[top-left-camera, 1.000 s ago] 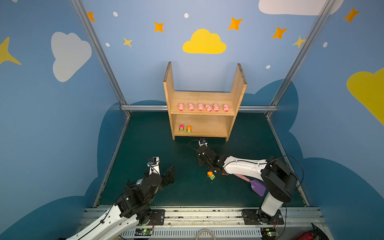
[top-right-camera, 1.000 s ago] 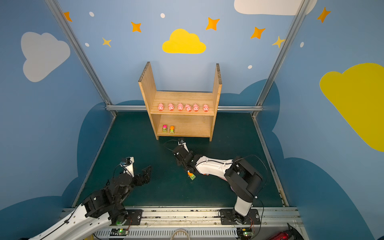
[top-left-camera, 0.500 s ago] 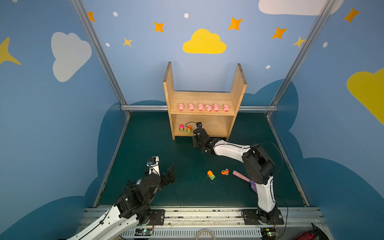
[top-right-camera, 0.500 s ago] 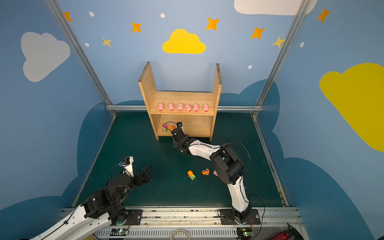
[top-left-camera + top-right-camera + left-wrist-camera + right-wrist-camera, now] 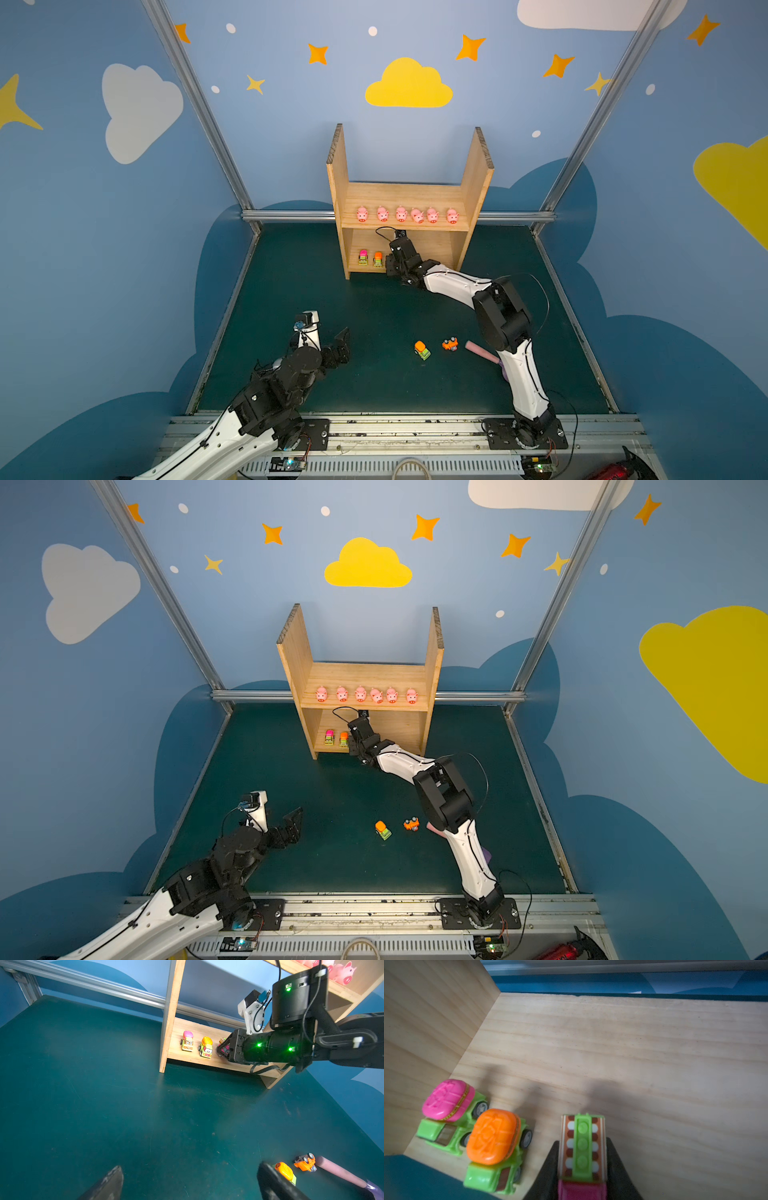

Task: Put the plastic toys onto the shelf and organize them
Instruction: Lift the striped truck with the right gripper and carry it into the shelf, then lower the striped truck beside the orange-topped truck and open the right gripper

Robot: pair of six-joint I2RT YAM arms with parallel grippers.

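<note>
The pine shelf [image 5: 409, 195] stands at the back of the mat, with several pink pigs [image 5: 401, 214] in a row on its upper board. A pink-topped vehicle [image 5: 448, 1099] and an orange-topped vehicle [image 5: 494, 1136] sit at the left end of the lower board. Beside them my right gripper [image 5: 582, 1144] is shut on a pink and green vehicle [image 5: 582, 1128], low over that board. Two more vehicles lie on the mat: an orange and green one [image 5: 422, 350] and an orange one [image 5: 450, 344]. My left gripper [image 5: 190, 1169] hangs open over bare mat, left of them.
A purple scoop with a pink handle [image 5: 480, 351] lies on the mat right of the orange vehicle, partly behind my right arm [image 5: 503, 316]. A metal rail [image 5: 291, 215] runs along the back edge behind the shelf.
My right arm has travelled from the middle of the mat to the shelf's lower board, still shut on the vehicle. The left arm has stayed put.
</note>
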